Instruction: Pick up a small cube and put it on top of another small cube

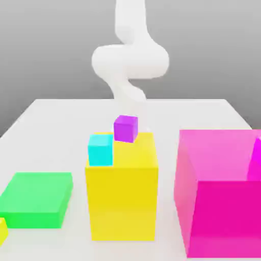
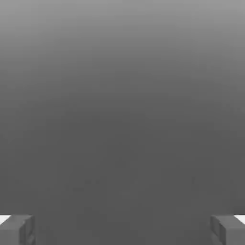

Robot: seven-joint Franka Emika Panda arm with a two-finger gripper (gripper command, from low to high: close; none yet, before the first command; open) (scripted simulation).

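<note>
Gripper (image 2: 122, 229) with fingers (image 2: 16, 229) spread wide, nothing between them. Purple cube (image 1: 126, 128) and cyan cube (image 1: 100, 149) rest on the large yellow block's (image 1: 122, 204) top — purple at its far edge. Small yellow cube (image 1: 2, 230) at the table's (image 1: 61, 117) near corner, beside the green slab (image 1: 36, 199); magenta box (image 1: 219, 204) opposite. No writing legible.

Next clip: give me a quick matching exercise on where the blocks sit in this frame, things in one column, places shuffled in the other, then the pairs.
Things:
1. small purple cube
2. small cyan cube
3. green flat block
4. large magenta box

Places:
A. on the table, at the exterior view's right
B. on the large yellow block, at its back edge
C. on the table, at the exterior view's left
D. on the large yellow block, at its front left corner in the exterior view

Pairs: 1-B, 2-D, 3-C, 4-A
</note>
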